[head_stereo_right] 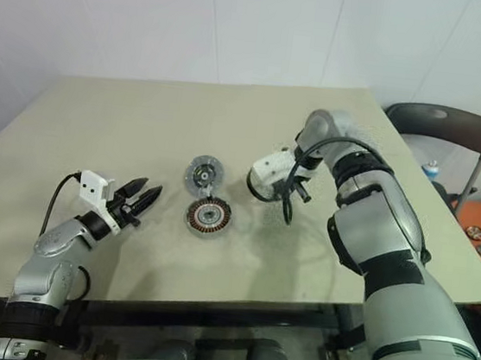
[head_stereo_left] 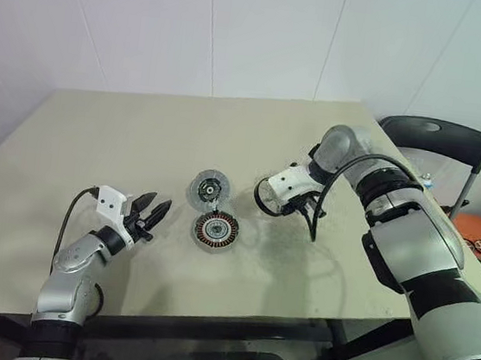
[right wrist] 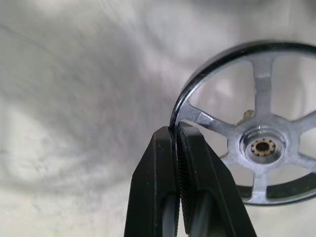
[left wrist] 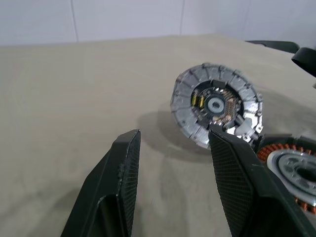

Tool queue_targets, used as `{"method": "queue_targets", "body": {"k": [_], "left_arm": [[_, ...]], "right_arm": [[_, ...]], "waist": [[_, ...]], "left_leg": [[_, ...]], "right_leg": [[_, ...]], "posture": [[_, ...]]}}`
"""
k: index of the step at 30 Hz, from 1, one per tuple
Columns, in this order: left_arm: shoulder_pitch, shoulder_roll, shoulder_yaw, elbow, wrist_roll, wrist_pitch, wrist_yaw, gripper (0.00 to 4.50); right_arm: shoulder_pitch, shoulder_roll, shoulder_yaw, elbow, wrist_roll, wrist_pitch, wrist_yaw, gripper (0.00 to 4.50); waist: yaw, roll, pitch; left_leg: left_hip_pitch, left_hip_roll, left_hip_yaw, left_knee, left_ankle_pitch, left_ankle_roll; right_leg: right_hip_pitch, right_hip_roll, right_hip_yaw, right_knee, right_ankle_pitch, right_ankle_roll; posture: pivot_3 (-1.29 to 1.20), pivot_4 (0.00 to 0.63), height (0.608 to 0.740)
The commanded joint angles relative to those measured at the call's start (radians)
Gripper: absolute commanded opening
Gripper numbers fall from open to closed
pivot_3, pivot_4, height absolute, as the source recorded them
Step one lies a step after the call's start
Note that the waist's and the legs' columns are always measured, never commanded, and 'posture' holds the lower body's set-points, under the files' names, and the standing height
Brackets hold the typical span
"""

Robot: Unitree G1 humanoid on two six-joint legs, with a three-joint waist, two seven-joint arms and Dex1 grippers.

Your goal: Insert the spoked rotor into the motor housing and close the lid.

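Right of centre in the head views, your right gripper [head_stereo_left: 266, 197] is clamped on the spoked rotor [right wrist: 263, 98], and the wrist view shows how: both fingers are pinched on the dark rim, one inside the ring and one outside, with nothing but rim between them. The rotor looks lifted off the counter [head_stereo_left: 96, 146], hanging from that edge grip with its face tilted rather than flat.

The motor housing [head_stereo_left: 216, 229] lies flat on the counter at lower centre, copper windings facing up. From the rotor it sits down and to the left in the frame, fairly near. Just above it, close to touching, is a silver disc [head_stereo_left: 209, 187], propped at a tilt; I take that to be the lid. So you have a short carry toward the lower left. The harder part, as I judge it, is the turn: the rotor's hub axis has to come upright over the housing's pale centre before it goes down.

Your left gripper [head_stereo_left: 154, 209] stands at lower left with its fingers apart and nothing between them. It points at the two parts and is near the housing, well placed to steady it.

The head views give you the layout but show the rotor as little more than a dark loop. The right wrist view gives you the spokes, the hub and the grip. The left wrist view shows the disc's segmented rim and dark centre, with the housing's windings at the frame's lower right.
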Motion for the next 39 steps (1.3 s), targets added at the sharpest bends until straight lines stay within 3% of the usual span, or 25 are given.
{"method": "queue_targets", "body": {"k": [1, 3, 10, 19, 30, 39], "left_arm": [[-0.035, 0.002, 0.006, 0.005, 0.002, -0.029, -0.010, 2.34], [-0.048, 0.000, 0.005, 0.014, 0.002, -0.032, -0.012, 2.34], [-0.043, 0.009, 0.017, -0.004, -0.007, -0.032, -0.017, 2.34], [-0.030, 0.019, 0.028, -0.037, -0.009, -0.018, -0.009, 2.34], [-0.008, 0.014, 0.029, -0.054, -0.008, -0.022, 0.005, 2.34], [0.005, 0.009, 0.030, -0.063, -0.009, -0.025, 0.015, 2.34]], "right_arm": [[0.004, -0.140, 0.277, -0.416, 0.426, 0.212, 0.016, 0.05], [0.002, -0.200, 0.389, -0.582, 0.565, 0.320, 0.016, 0.05], [-0.017, -0.221, 0.514, -0.738, 0.710, 0.455, 0.016, 0.05], [0.021, 0.004, 0.380, -0.559, 0.575, 0.409, 0.016, 0.05], [0.047, 0.126, 0.274, -0.276, 0.331, 0.235, -0.009, 0.05], [0.043, 0.201, 0.167, -0.197, 0.238, 0.204, 0.016, 0.05]], "waist": [[0.007, 0.001, 0.001], [0.015, 0.001, 0.001], [0.017, 0.000, 0.000], [0.015, 0.000, 0.000], [0.030, -0.001, -0.001], [0.032, -0.001, -0.001]], "left_leg": [[0.000, 0.000, 0.000, 0.000, 0.000, 0.000], [-0.001, 0.000, 0.000, 0.000, -0.001, 0.000], [-0.001, 0.001, 0.000, 0.002, -0.002, 0.000], [-0.001, 0.003, 0.001, 0.002, -0.002, 0.001], [-0.001, 0.002, 0.002, 0.002, -0.003, 0.001], [-0.001, 0.002, 0.002, 0.002, -0.003, 0.000]], "right_leg": [[0.000, 0.000, 0.001, 0.000, 0.000, 0.000], [-0.001, 0.000, 0.001, -0.001, 0.000, 0.000], [0.000, 0.000, 0.001, -0.001, 0.000, 0.000], [-0.001, 0.003, 0.000, -0.001, 0.001, -0.001], [-0.001, 0.003, 0.000, -0.001, 0.001, -0.001], [-0.001, 0.003, 0.001, -0.001, 0.001, -0.002]], "posture": [[0.00, 0.000, 0.740], [0.00, 0.000, 0.740], [0.00, 0.000, 0.740], [0.00, 0.000, 0.740], [0.00, 0.000, 0.740], [0.00, 0.000, 0.740]]}}
